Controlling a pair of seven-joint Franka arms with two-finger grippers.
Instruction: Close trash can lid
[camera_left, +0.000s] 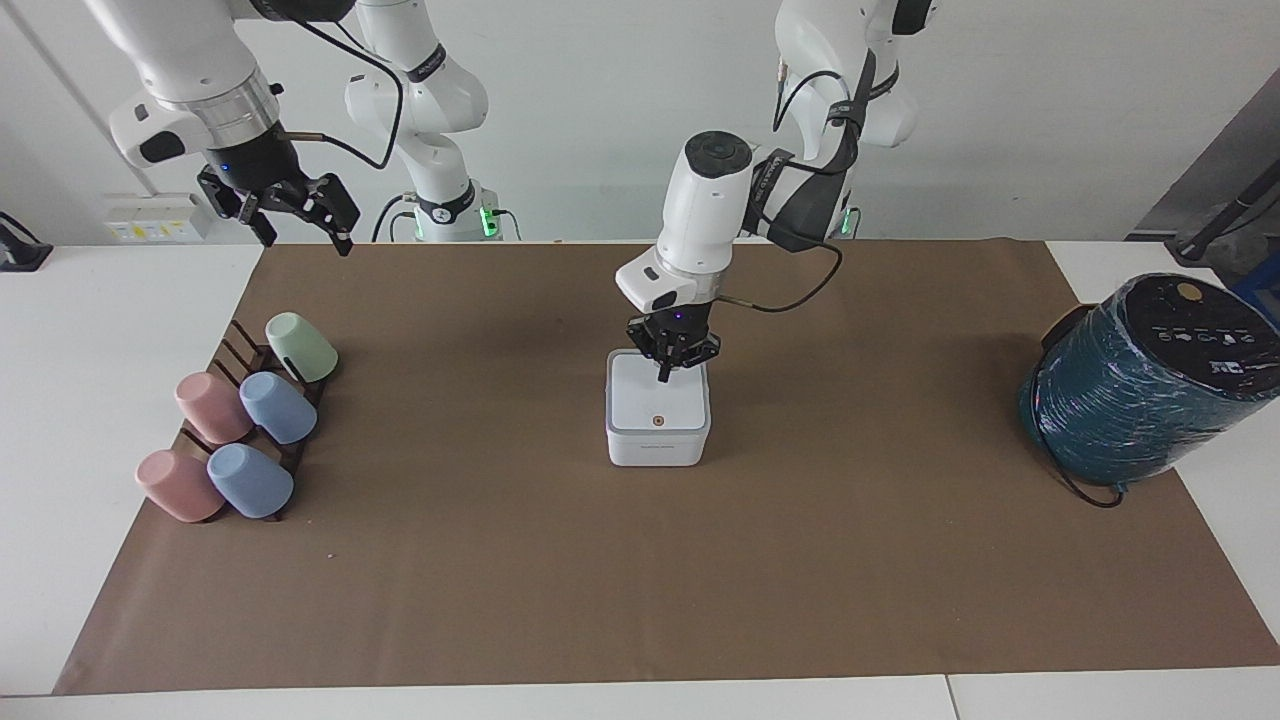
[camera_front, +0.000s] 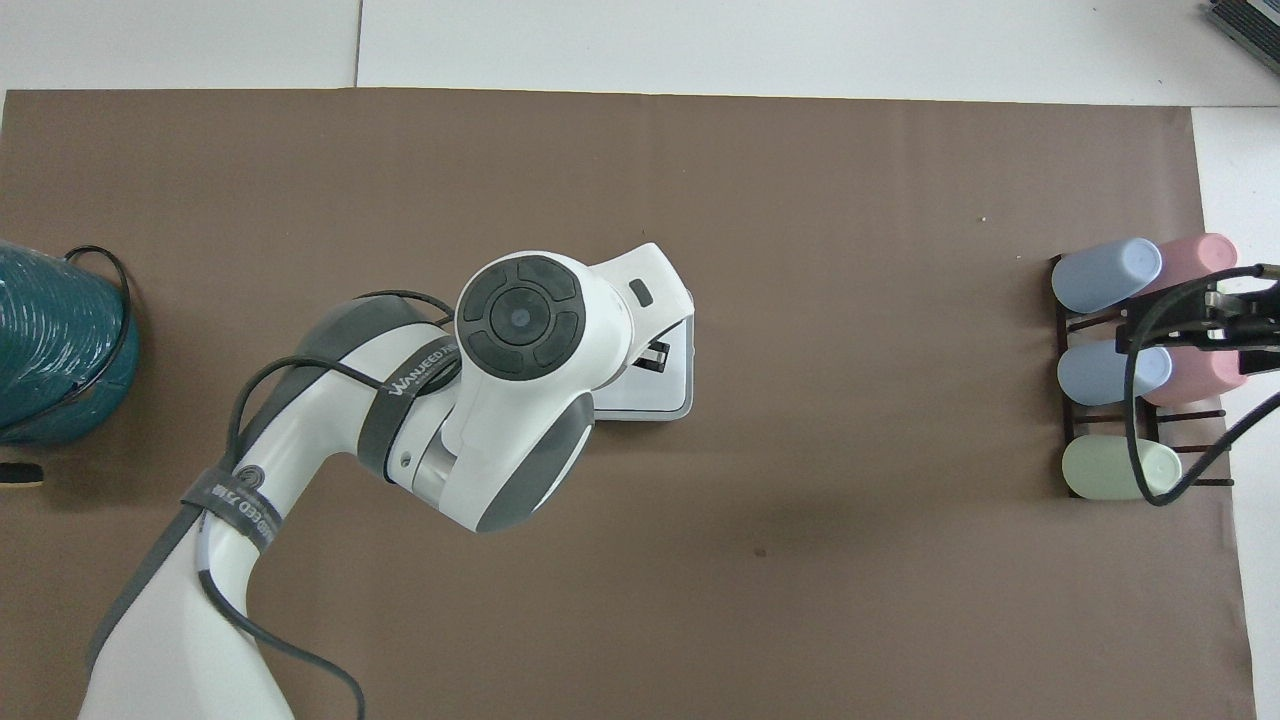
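The white cube trash can (camera_left: 657, 447) stands mid-table on the brown mat. Its lid (camera_left: 655, 408) lies flat on top, orange dot facing up. My left gripper (camera_left: 666, 372) points down just above the middle of the lid, with its fingers together and holding nothing. In the overhead view the left arm covers most of the can (camera_front: 668, 388). My right gripper (camera_left: 300, 222) is open and empty, waiting in the air above the cup rack at the right arm's end. It shows at the edge of the overhead view (camera_front: 1235, 328).
A dark rack with several pastel cups (camera_left: 243, 432) lies toward the right arm's end. A large teal wrapped cylinder (camera_left: 1140, 385) with a black cable sits toward the left arm's end. The brown mat (camera_left: 640, 580) covers the table's middle.
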